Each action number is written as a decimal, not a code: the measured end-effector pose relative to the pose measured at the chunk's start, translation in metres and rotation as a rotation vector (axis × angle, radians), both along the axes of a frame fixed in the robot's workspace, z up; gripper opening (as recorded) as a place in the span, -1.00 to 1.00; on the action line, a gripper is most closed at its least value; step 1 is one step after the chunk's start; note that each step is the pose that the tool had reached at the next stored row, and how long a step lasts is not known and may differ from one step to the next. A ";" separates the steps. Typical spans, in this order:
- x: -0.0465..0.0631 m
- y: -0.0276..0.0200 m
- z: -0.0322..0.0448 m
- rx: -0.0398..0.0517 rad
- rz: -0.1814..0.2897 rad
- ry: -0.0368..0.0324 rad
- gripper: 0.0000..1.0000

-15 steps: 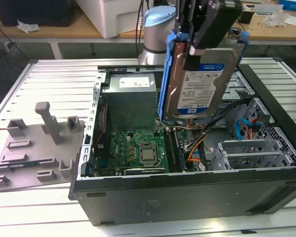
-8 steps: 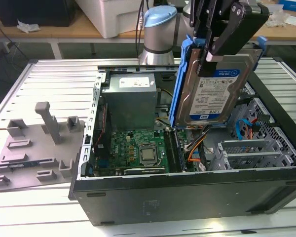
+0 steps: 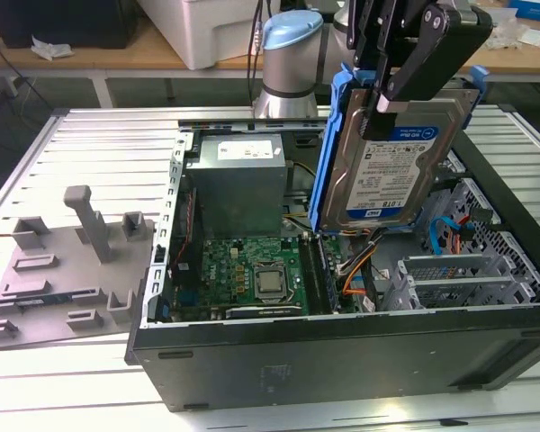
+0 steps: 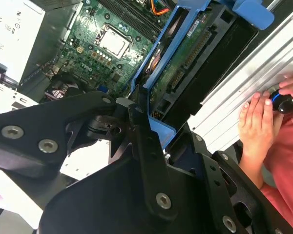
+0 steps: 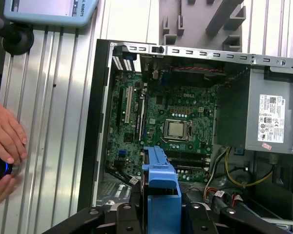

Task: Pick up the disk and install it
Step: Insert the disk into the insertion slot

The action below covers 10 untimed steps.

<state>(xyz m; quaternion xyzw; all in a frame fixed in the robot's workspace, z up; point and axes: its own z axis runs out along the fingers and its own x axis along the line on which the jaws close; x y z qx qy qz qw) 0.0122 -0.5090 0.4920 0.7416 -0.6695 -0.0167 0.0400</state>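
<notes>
The disk (image 3: 391,157) is hanging upright in my gripper (image 3: 380,106), whose fingers are clamping its upper edge, so I am carrying it over the open computer case (image 3: 342,360). Its one blue-and-white printed label is facing the exterior view, and blue rails are framing its edges. The slatted metal table (image 3: 90,144) is bearing the case, which is lying on its side. Inside, one grey power supply (image 3: 238,180) is showing a white label, and beside it one green motherboard (image 3: 243,270) is carrying one processor (image 3: 271,282). In the second wrist view, a person's hand (image 4: 256,129) is resting on the table.
</notes>
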 end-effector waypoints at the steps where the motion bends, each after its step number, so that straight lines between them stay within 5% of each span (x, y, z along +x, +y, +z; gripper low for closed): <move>1: 0.000 0.0000 0.0000 0.0000 0.000 0.0000 -0.26; 10: 0.000 -0.0001 0.0000 0.0001 0.000 -0.0012 -0.26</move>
